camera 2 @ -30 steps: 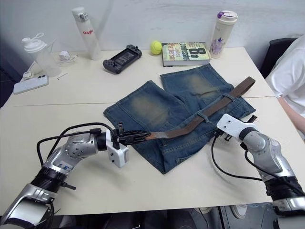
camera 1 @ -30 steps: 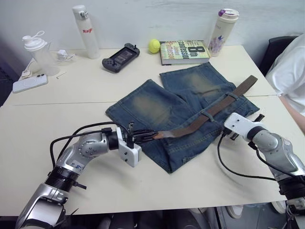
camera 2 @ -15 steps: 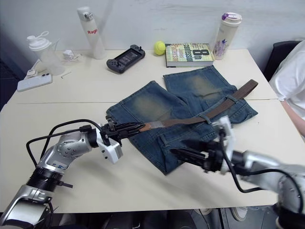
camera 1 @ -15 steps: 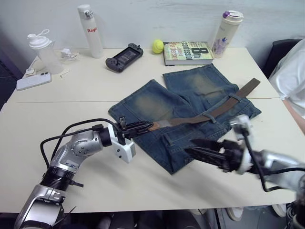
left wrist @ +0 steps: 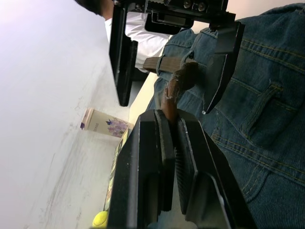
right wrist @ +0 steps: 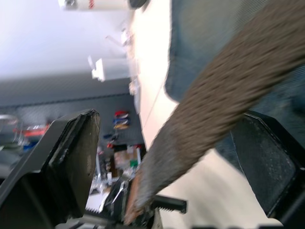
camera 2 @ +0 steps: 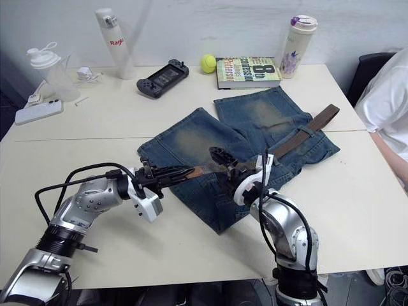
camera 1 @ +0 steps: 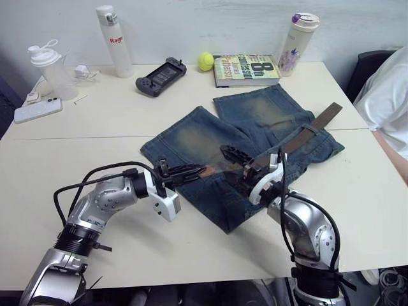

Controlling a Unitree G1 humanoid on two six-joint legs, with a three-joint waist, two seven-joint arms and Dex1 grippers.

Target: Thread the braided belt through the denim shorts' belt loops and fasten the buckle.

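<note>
Braided belt [camera 1: 290,141] runs diagonally across denim shorts [camera 1: 210,137]; left gripper [camera 1: 194,171] clamps near end (right gripper [camera 1: 233,167] spread, straddling strap).

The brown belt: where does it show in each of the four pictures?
Left eye: braided belt crosses the denim shorts diagonally.
Right eye: same diagonal.
Left wrist: its end pinched between the left gripper fingers.
Right wrist: broad strap between open fingers.
Shared landmark: the shorts.

Left arm bent, its black two-fingered claw [camera 1: 199,171] clamped shut on something. Right black claw [camera 1: 237,164] spread open, pointing toward the left one.
</note>
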